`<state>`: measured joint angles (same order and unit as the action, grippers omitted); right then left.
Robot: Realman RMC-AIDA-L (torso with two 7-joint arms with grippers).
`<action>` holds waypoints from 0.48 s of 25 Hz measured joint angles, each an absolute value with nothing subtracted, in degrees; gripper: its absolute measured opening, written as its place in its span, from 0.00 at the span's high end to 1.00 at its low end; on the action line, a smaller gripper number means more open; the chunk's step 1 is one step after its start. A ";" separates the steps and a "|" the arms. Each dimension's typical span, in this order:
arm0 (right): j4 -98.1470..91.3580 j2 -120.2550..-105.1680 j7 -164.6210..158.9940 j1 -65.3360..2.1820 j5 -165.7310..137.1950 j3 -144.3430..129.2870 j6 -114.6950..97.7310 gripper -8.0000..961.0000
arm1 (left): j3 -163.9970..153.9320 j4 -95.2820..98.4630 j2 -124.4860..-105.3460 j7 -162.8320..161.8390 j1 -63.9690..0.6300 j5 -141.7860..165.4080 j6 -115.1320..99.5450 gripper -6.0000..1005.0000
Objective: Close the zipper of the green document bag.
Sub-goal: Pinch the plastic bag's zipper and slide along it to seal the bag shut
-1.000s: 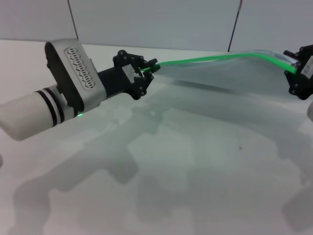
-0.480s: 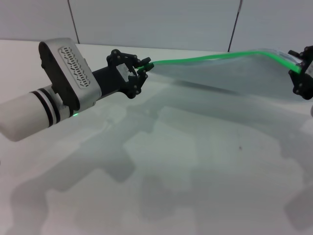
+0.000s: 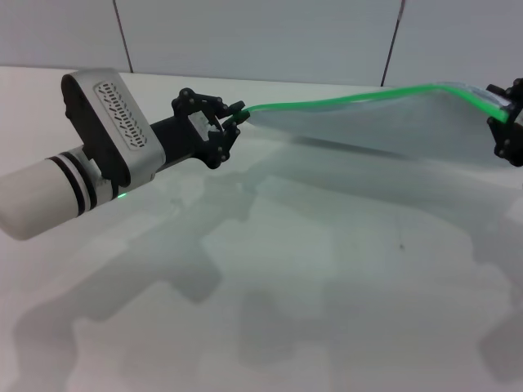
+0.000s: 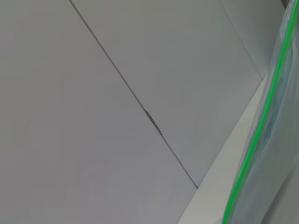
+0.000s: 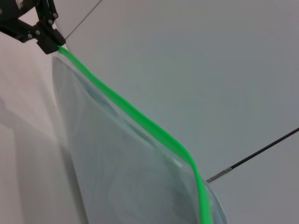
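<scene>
The green document bag [image 3: 384, 122] hangs stretched above the table between my two grippers, a translucent bluish-grey sheet. Its bright green zipper [image 3: 343, 100] runs along the top edge. My left gripper [image 3: 235, 116] is shut on the zipper's left end; whether the slider tab is inside the grip is hidden. My right gripper [image 3: 500, 114], at the picture's right edge, is shut on the bag's right corner. The right wrist view shows the zipper [image 5: 140, 119] running over the bag [image 5: 117, 177] to the left gripper [image 5: 44, 30]. The left wrist view shows mostly the wall, with the zipper [image 4: 261, 116] and bag [image 4: 280, 168] along its right edge.
A white table [image 3: 327, 269] lies under the bag, with the arms' shadows on it. A grey panelled wall [image 3: 245, 33] with dark seams stands close behind the table's far edge.
My left gripper has moved left, taking the zipper's end with it. My right gripper has shifted slightly right, and the bag's top edge is drawn longer.
</scene>
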<state>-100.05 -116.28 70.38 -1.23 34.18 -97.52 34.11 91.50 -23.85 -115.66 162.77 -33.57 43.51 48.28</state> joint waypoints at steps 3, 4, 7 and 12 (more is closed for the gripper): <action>-100.02 -116.28 70.41 -1.23 34.19 -97.52 34.10 0.93 | 91.50 -23.85 -115.66 162.78 -33.68 43.51 48.24 0.92; -100.02 -116.28 70.41 -1.23 34.19 -97.52 34.09 0.93 | 91.50 -23.85 -115.66 162.79 -33.70 43.51 48.24 0.92; -99.99 -116.27 70.51 -1.23 34.21 -97.53 34.09 0.93 | 91.49 -23.85 -115.68 162.78 -33.73 43.51 48.24 0.92; -99.74 -116.24 70.72 -1.42 34.23 -97.65 34.09 0.93 | 91.50 -23.91 -115.78 162.78 -33.79 43.30 48.23 0.92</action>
